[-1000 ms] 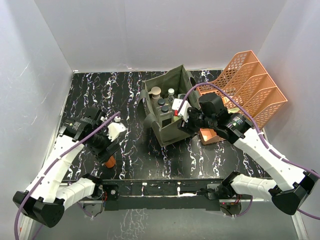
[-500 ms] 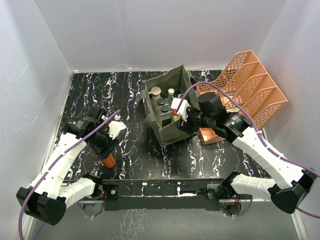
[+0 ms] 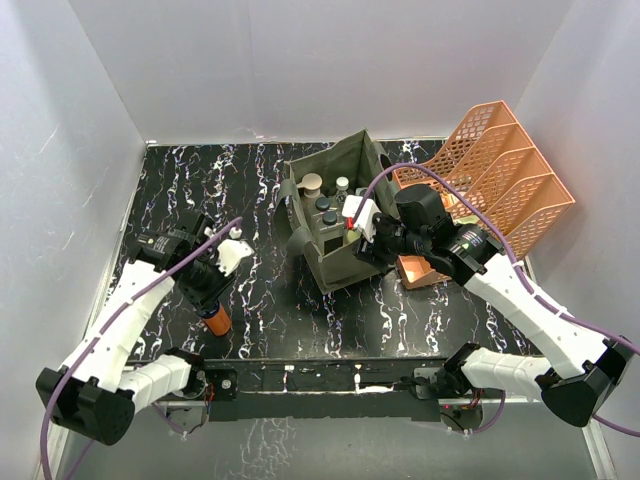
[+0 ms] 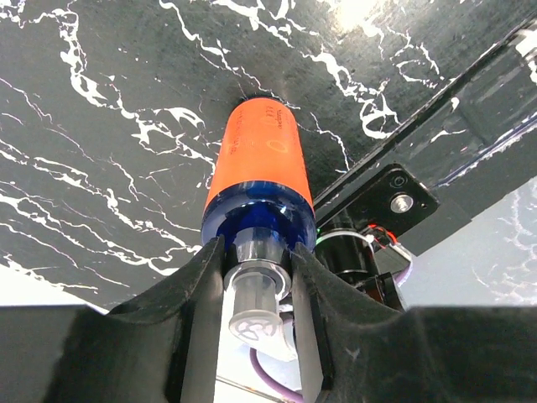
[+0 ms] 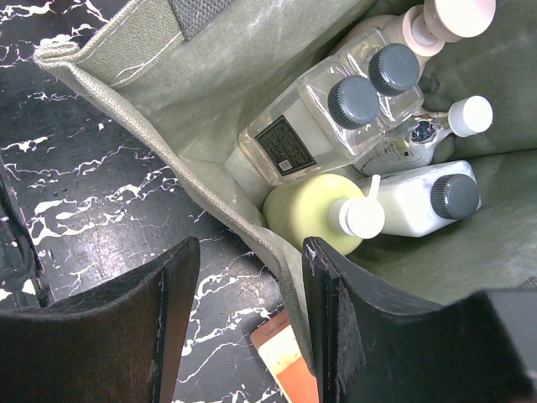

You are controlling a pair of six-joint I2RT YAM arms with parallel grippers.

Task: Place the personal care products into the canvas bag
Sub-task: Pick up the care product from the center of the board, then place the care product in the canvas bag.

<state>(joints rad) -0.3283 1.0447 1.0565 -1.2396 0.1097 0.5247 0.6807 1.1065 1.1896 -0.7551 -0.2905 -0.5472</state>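
An orange bottle [image 4: 256, 159] with a blue collar and clear cap stands on the black marbled table at the front left [image 3: 217, 322]. My left gripper [image 4: 258, 249] is straight above it [image 3: 205, 298], shut on its clear neck. The olive canvas bag [image 3: 338, 266] stands mid-table, open at the top. Inside it are a pale yellow bottle [image 5: 310, 206], clear bottles with dark caps [image 5: 336, 109], a white bottle [image 5: 419, 201] and a tan one [image 5: 445, 17]. My right gripper [image 5: 252, 248] is open astride the bag's near wall [image 5: 193, 75], one finger inside, one outside [image 3: 362, 238].
An orange lattice tray organizer [image 3: 500, 170] stands at the back right beside the bag. A corner of it lies on the table by my right gripper. White walls enclose the table on three sides.
My left gripper has come down over the orange bottle and its jaws have closed in on the neck. The right arm has barely moved.
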